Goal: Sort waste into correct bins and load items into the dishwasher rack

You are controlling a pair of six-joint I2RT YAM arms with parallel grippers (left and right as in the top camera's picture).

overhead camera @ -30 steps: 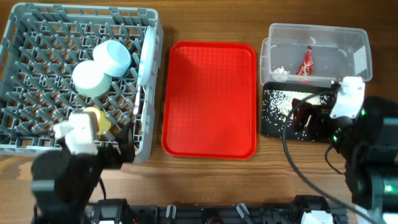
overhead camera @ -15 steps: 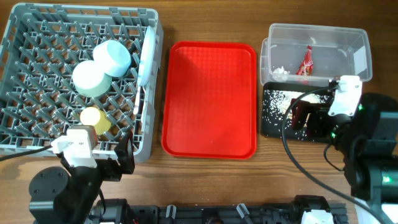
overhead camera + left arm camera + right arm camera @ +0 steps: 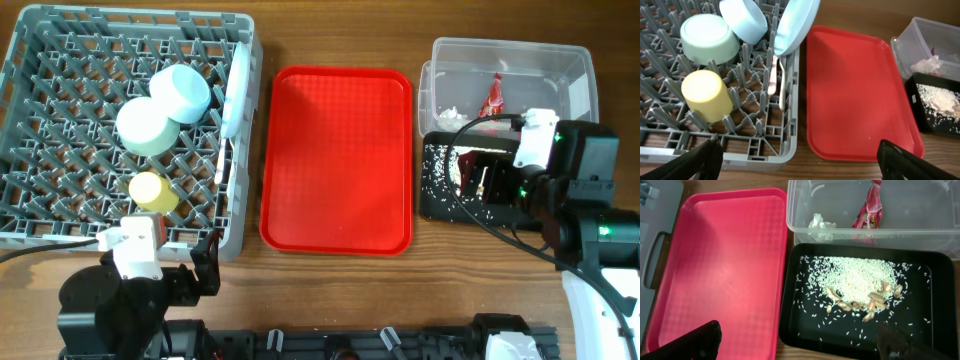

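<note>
Since both wrist views show dark tips at the outer bottom corners with open space between them, I log the left fingers (image 3: 690, 162) as spread wide and holding nothing, and the right fingers (image 3: 690, 342) the same.

The left arm sits at the near edge of the worktop (image 3: 330, 30), just in front of the rack's near right corner. The right arm hangs over the right part of the black tray (image 3: 440, 205).

The rack (image 3: 60, 215) is on the left. Inside it:
- The green bowl (image 3: 147, 127) sits bottom up.
- The blue bowl (image 3: 181, 93) is tilted and touches the green one.
- The yellow cup (image 3: 152, 190) lies tilted among the pegs, nearer to me than the bowls.
- The plate (image 3: 236, 90) stands on edge along the right wall.
- Two pale cutlery pieces (image 3: 782, 85) stand just below the plate. I cannot tell fork from spoon.

The red tray (image 3: 337, 160) lies in the middle, between the rack and the bins, with nothing large on it.

The clear tub (image 3: 575, 80) is at the far right. It holds the red wrapper (image 3: 867, 210) and the white scrap (image 3: 820, 222), which lie apart on the tub floor. The black tray touches the tub's near side. It holds the rice crumbs (image 3: 855, 277), heaped near the middle and scattered outward. A few brown nut-like bits (image 3: 872, 300) sit at the near edge of the heap.
</note>
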